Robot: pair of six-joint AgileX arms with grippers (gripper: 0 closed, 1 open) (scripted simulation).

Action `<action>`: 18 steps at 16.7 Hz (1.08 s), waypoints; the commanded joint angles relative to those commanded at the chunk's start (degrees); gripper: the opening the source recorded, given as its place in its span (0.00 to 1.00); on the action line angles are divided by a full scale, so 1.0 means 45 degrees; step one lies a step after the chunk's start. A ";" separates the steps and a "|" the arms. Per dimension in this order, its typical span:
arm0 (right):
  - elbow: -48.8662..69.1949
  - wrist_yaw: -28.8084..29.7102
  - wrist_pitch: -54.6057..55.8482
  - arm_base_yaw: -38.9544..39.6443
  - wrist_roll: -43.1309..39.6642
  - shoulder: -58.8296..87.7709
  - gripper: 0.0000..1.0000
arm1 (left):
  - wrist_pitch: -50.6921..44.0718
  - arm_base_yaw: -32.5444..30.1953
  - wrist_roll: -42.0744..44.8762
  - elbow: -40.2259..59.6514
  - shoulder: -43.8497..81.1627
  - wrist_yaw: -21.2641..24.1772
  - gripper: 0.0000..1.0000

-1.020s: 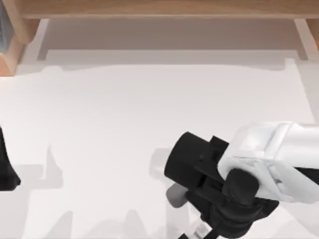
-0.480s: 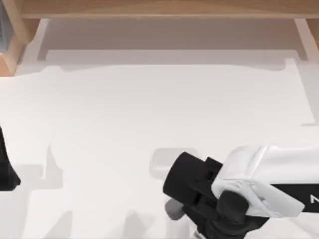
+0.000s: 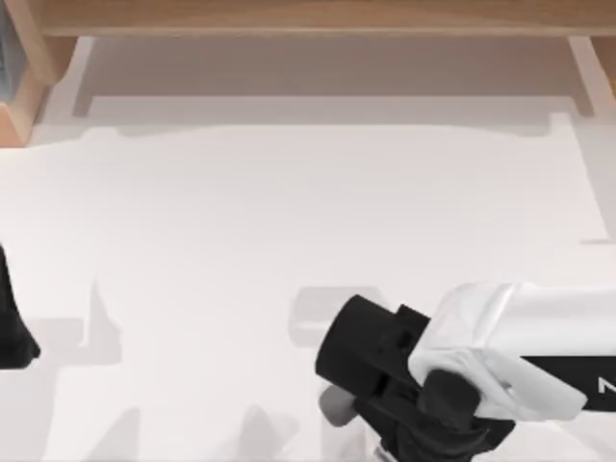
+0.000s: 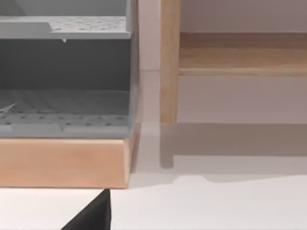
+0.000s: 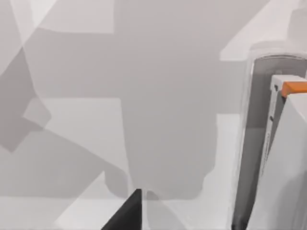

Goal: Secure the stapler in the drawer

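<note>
Hovering right over the stapler (image 5: pixel 288 143), the right gripper (image 3: pixel 371 395) is sitting so I cannot tell if it is open or closed, and it is needing a snug, level grab before going to the drawer (image 3: pixel 327 67) well beyond it, with the left arm (image 3: pixel 12 332) idling far aside.

My right arm (image 3: pixel 520 351) reaches in low from the table's right side; my left arm (image 3: pixel 12 327) sits at the left edge.

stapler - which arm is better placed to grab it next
Right, probably. The right arm is low over the table's near middle, and its wrist view shows a grey and orange object, likely the stapler, close by. The left arm sits at the far left edge.
</note>
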 joint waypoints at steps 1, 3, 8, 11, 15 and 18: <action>0.0000 0.0000 0.0000 0.0000 0.0000 0.0000 0.55 | 0.0000 0.0000 0.0000 0.0000 0.0000 0.0000 1.00; 0.0000 0.0000 0.0000 0.0000 0.0000 0.0000 0.40 | 0.0000 0.0000 0.0000 0.0000 0.0000 0.0000 1.00; 0.0000 0.0000 0.0000 0.0000 0.0000 0.0000 0.02 | 0.0000 0.0000 0.0000 0.0000 0.0000 0.0000 1.00; 0.0000 0.0000 0.0000 0.0000 0.0000 0.0000 0.00 | 0.0000 0.0000 0.0000 0.0000 0.0000 0.0000 1.00; 0.0000 0.0000 0.0000 0.0000 0.0000 0.0000 0.00 | 0.0000 0.0000 0.0000 0.0000 0.0000 0.0000 1.00; 0.0012 -0.0001 -0.0017 -0.0010 0.0012 -0.0015 0.00 | 0.0000 0.0000 0.0000 0.0000 0.0000 0.0000 1.00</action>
